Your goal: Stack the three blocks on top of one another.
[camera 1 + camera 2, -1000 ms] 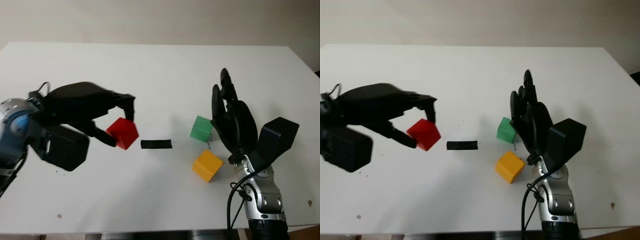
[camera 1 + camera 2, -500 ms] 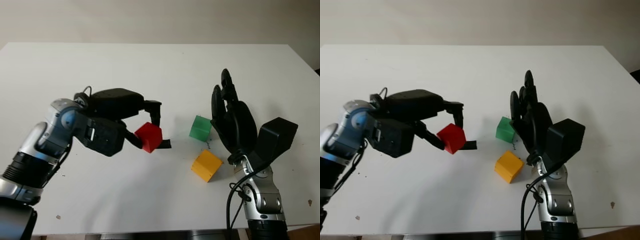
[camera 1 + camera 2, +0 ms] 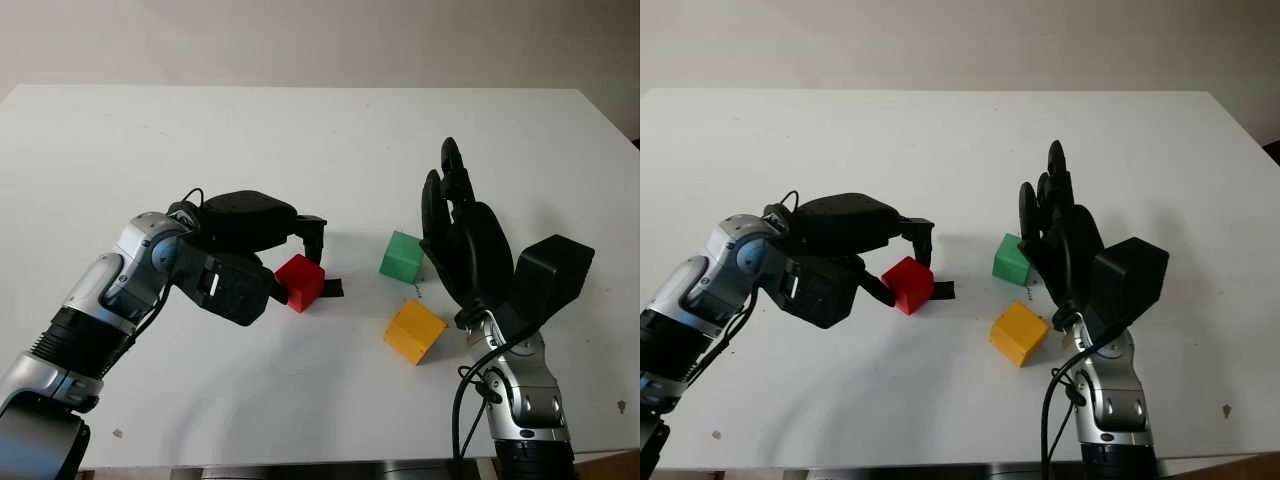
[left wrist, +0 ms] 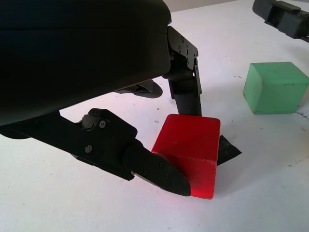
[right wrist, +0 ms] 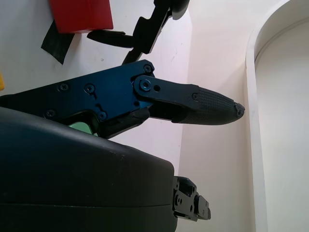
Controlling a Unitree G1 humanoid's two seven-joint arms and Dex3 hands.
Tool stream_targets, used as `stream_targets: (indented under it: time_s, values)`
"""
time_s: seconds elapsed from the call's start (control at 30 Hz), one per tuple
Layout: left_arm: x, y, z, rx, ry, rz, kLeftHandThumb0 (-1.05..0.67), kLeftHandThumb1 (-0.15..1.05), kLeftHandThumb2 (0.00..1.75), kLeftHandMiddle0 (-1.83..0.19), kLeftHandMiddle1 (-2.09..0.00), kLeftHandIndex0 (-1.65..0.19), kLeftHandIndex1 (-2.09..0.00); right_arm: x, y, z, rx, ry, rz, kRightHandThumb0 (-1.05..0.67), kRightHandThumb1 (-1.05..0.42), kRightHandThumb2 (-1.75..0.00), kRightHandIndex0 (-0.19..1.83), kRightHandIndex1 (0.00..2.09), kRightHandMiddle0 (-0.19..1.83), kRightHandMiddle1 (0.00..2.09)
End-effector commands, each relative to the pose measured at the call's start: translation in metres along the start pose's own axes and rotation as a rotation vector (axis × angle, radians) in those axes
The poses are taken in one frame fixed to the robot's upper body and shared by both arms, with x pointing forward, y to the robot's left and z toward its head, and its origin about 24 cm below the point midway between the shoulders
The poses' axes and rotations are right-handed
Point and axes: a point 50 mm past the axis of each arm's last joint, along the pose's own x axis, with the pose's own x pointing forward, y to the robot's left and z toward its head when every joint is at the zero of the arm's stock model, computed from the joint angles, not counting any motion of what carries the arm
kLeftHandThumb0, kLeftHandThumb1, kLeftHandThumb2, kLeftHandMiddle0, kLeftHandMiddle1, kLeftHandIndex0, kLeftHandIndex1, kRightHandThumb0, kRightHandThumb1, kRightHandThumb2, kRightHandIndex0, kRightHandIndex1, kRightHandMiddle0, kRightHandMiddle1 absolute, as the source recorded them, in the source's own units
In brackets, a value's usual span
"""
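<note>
Now red block (image 3: 300, 281) between left hand's (image 3: 262, 250) fingers, on black tape (image 3: 332, 288).

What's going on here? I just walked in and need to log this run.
The left hand grips the red block between its fingers, right at the black tape strip in the middle of the white table. The green block and yellow block sit apart on the table to the right, beside the right hand, which is open and upright. Nothing is stacked yet.
</note>
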Motion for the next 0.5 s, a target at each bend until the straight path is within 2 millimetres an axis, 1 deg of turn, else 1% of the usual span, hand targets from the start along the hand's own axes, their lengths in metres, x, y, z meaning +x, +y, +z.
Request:
stream_targets:
  time_s: [0.0, 0.27, 0.47]
  values:
    - [0.0017, 0.0069, 0.0022, 0.013, -0.007, 0.022, -0.36, 0.95, 0.05, -0.36, -0.11, -0.39, -1.37, -0.0011, -0.0003, 0.0052, -0.004, -0.024, -0.003, -0.72, -1.05, -0.60, -0.19, 0.00, -0.19, 0.00]
    - [0.0020, 0.0064, 0.0035, 0.022, -0.024, 0.043, -0.36, 0.97, 0.06, -0.35, -0.12, -0.34, -1.44, -0.0023, -0.0006, 0.0042, 0.002, -0.027, 0.000, -0.70, -1.05, -0.59, -0.19, 0.00, -0.19, 0.00]
    - [0.0037, 0.0058, 0.0056, 0.012, -0.027, 0.076, -0.35, 0.97, 0.06, -0.35, -0.13, -0.32, -1.43, -0.0031, -0.0005, 0.0042, -0.006, -0.026, 0.002, -0.71, -1.05, -0.60, -0.19, 0.00, -0.19, 0.00]
